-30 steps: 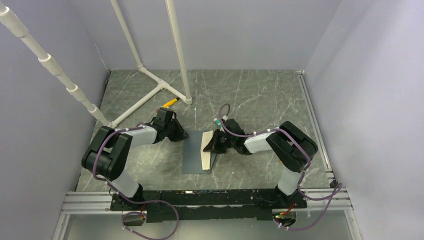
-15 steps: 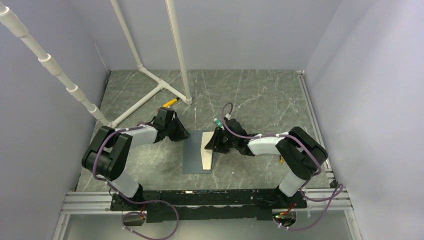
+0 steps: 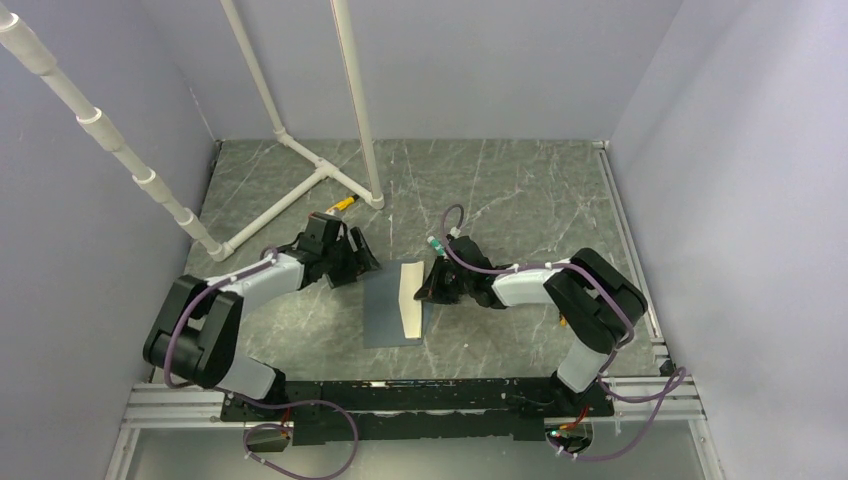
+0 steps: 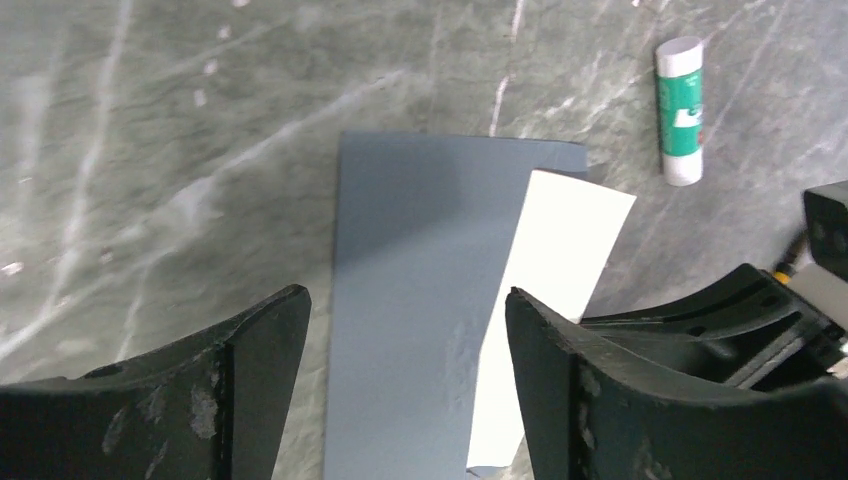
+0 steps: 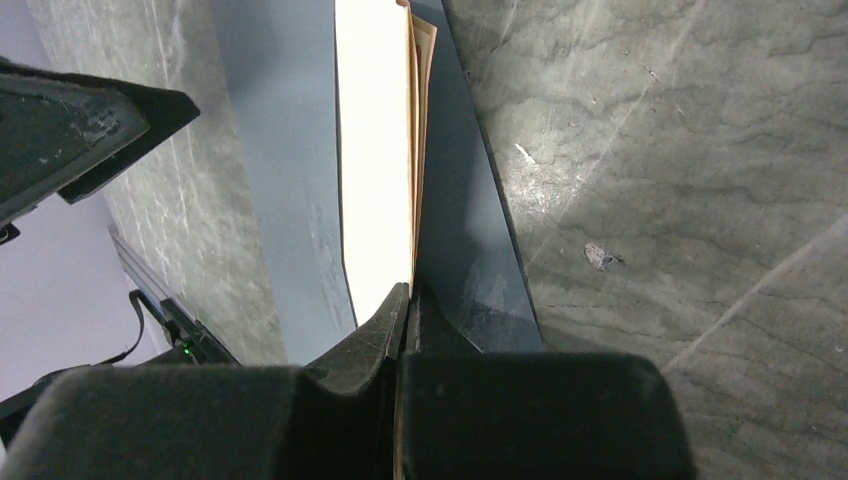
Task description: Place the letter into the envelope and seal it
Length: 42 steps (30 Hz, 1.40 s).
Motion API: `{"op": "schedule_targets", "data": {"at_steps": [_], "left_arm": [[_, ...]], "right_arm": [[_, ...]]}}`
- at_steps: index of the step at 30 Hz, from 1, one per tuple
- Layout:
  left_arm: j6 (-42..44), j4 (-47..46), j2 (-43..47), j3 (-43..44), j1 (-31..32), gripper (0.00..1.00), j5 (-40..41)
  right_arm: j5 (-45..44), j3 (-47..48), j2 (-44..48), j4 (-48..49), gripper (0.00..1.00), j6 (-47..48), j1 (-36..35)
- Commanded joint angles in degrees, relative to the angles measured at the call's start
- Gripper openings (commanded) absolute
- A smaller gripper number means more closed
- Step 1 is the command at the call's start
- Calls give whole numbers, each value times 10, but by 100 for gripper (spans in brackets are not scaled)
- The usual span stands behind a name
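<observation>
The slate-grey envelope (image 3: pixel 385 312) lies flat on the table between the two arms. The letter (image 3: pixel 410 297), bright pale on its face and tan along its edge (image 5: pixel 420 90), stands tilted up along the envelope's right side. My right gripper (image 3: pixel 424 290) is shut on the letter's right edge; a thin tan line shows between its pressed fingertips (image 5: pixel 408 295). My left gripper (image 4: pixel 405 297) is open just above the envelope's (image 4: pixel 420 250) left edge, with nothing between its fingers. The letter (image 4: pixel 555 260) shows as a white strip beside the left gripper's right finger.
A green-and-white glue stick (image 4: pixel 680 110) lies just beyond the envelope, near the right wrist (image 3: pixel 436 243). A white pipe frame (image 3: pixel 300 190) stands at the back left with a small yellow object (image 3: pixel 340 206) beside it. Grey walls close in the marble table.
My left gripper has opened and risen slightly. My right gripper opened briefly, then shut again on the letter's edge.
</observation>
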<state>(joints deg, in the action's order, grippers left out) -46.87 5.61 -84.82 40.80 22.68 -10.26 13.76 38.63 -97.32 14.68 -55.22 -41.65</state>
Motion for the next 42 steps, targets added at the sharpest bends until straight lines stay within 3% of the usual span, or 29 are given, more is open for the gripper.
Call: {"op": "schedule_targets", "data": {"at_steps": [1,10,17,24,32,42], "left_arm": [[32,109,42,3,-2,78,76],[-36,83,47,-86,14,67,26],[-59,1,-4,-111,18,57,-29],[-54,-13,-42,-107,18,53,-21],[-35,82,10,-84,18,55,81],[-24,92,-21,-66,29,56,92]], "right_arm": [[-6,-3,-21,-20,0,9,0],[33,-3,-34,11,0,3,1],[80,7,-73,47,0,6,1],[77,34,-84,15,0,27,1],[-6,1,2,-53,0,26,1],[29,21,-11,-64,0,47,1]]}}
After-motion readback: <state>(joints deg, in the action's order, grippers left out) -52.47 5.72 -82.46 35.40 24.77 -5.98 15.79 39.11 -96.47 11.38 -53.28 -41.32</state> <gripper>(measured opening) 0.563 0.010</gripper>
